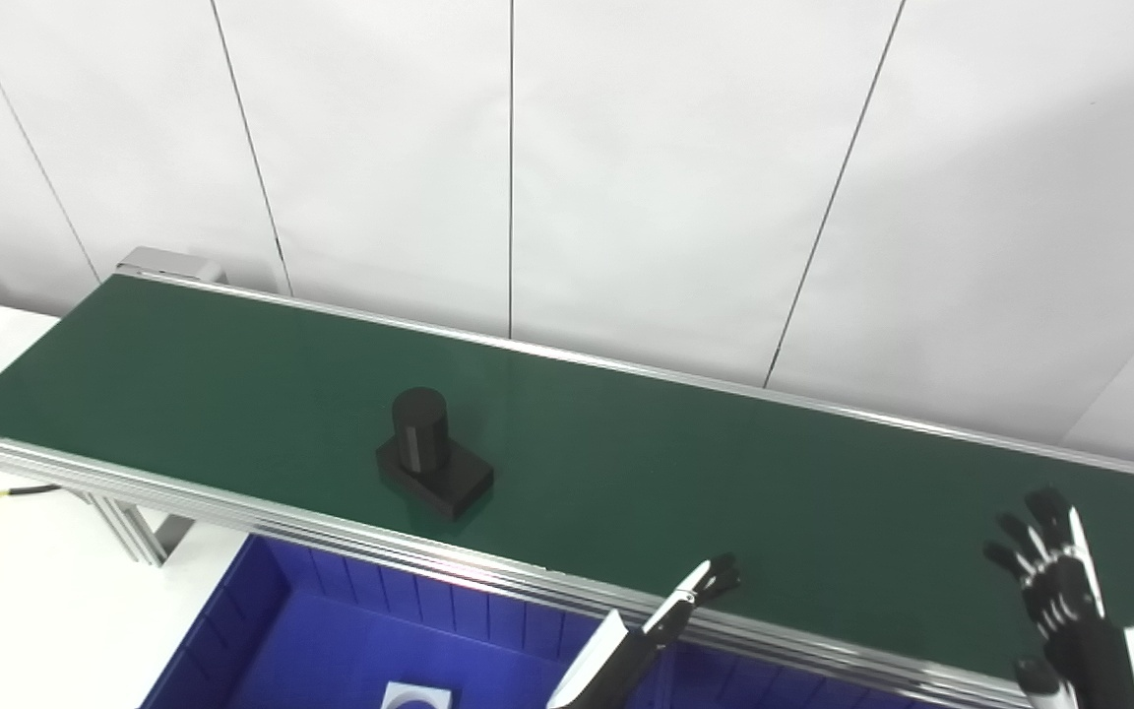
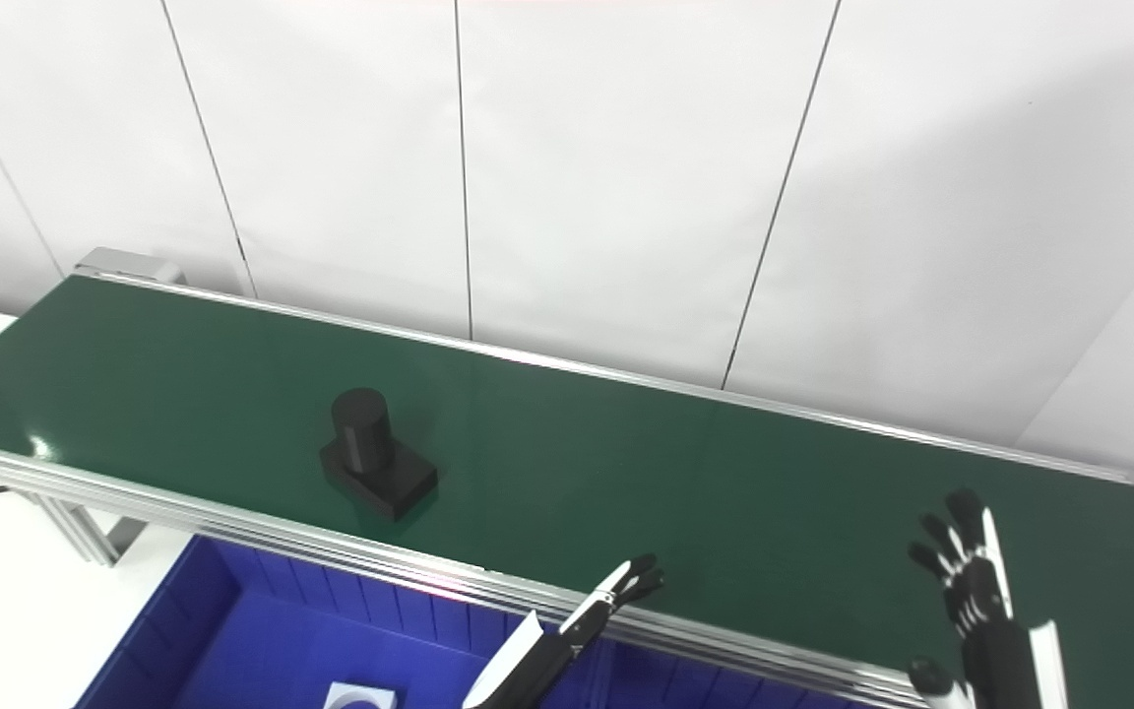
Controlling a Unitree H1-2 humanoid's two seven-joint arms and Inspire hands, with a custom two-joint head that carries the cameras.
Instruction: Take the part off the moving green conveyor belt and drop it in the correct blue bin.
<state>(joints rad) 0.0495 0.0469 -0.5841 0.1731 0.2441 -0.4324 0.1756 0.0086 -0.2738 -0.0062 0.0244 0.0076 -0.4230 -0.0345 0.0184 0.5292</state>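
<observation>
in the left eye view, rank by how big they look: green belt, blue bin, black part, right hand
1. green belt, by far the largest
2. blue bin, though cut off by the frame edge
3. right hand; the hand is nearer the camera
4. black part

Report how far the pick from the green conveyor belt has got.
Nothing looks done yet: the black part, a cylinder on a square base, sits untouched on the green conveyor belt. In hand: nothing. The left hand reaches over the belt's near rail, short of the part; the right hand is raised, fingers spread. Left: grasp, lift, drop into the blue plastic bin.
</observation>
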